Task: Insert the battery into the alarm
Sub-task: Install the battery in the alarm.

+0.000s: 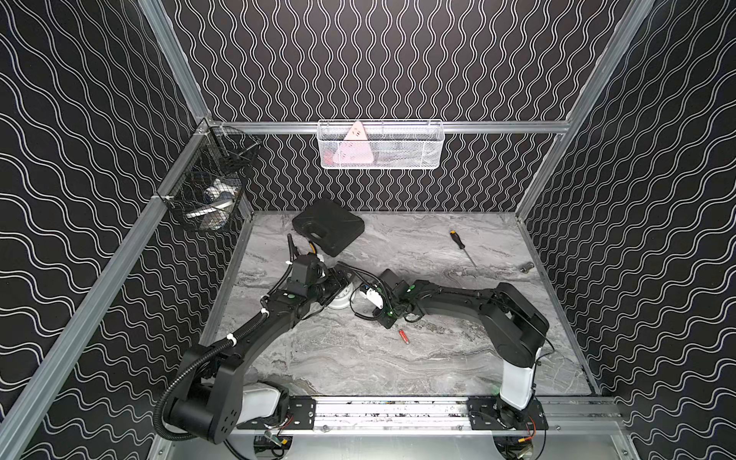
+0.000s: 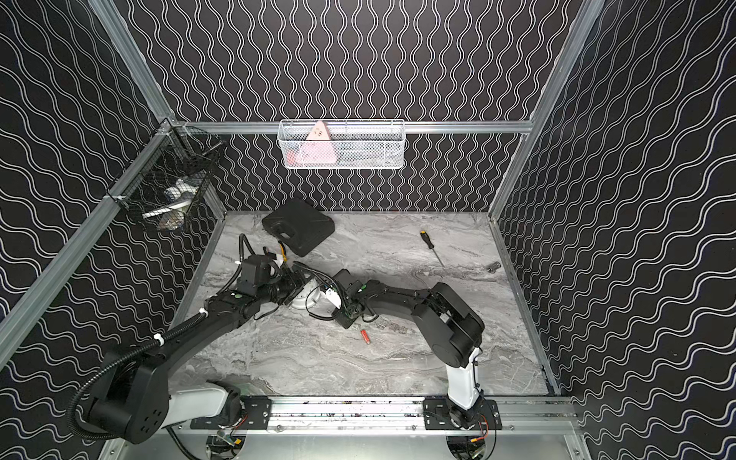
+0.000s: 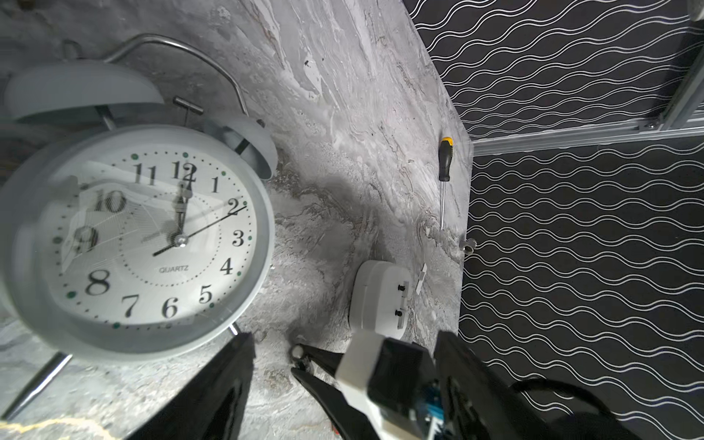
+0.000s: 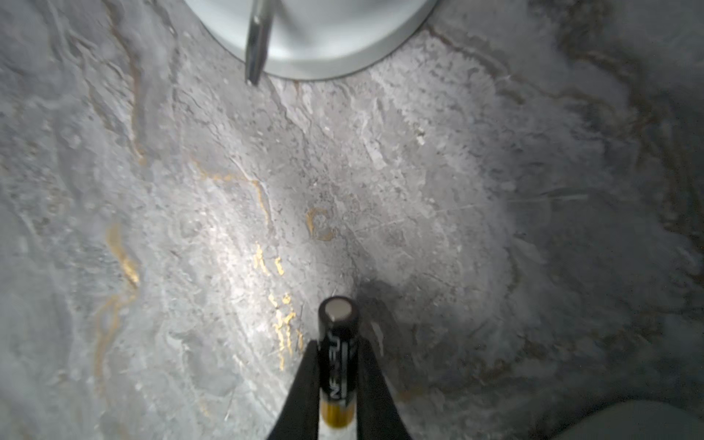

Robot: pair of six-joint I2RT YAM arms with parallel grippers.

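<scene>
Both top views show the alarm (image 1: 339, 300) largely hidden under the arms' wrists on the worktop (image 1: 358, 358); a red cell (image 1: 404, 336) lies loose behind the right claw (image 1: 360, 290), a screwdriver (image 1: 462, 249) well apart. Left wrist view: the left claw (image 3: 343, 337), fingers spread and empty, has the alarm's face just beside it. Right wrist view: the right claw is clamped on the black battery (image 4: 337, 324); ahead, the alarm's rim is cut off.
</scene>
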